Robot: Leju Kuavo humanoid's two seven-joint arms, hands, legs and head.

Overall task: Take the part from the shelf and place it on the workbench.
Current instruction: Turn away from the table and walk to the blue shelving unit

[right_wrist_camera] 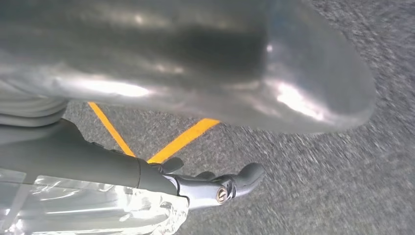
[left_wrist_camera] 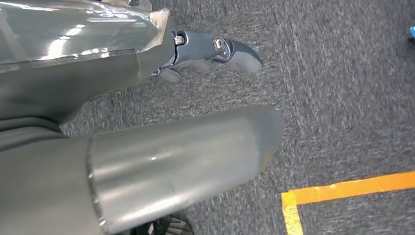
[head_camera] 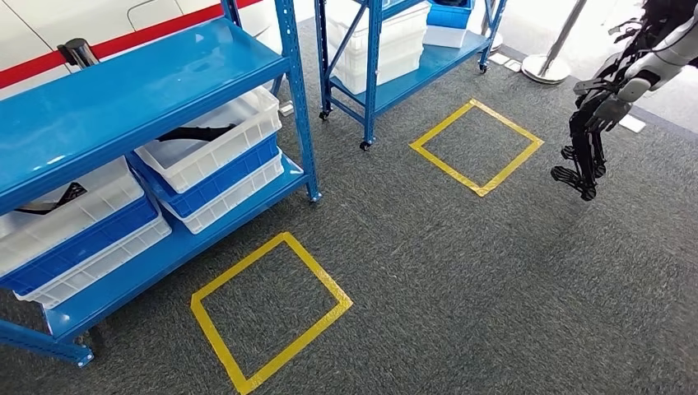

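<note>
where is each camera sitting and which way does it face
Head view: high on the body, facing forward and down at the blue shelf, its white bins and yellow tape squares on grey carpet; no own arm is plainly seen.
Left wrist view: behind the left robot hand, aimed down at carpet with a yellow tape corner.
Right wrist view: behind the right robot hand, also aimed at the floor.
Shared: both wrist views show grey carpet and yellow tape; neither robot hand holds anything.

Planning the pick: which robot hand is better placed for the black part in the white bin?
Probably left. The shelf and white bin with the black part lie on the robot's left; the right robot hand hangs far to the right. The left robot hand hangs over carpet.
</note>
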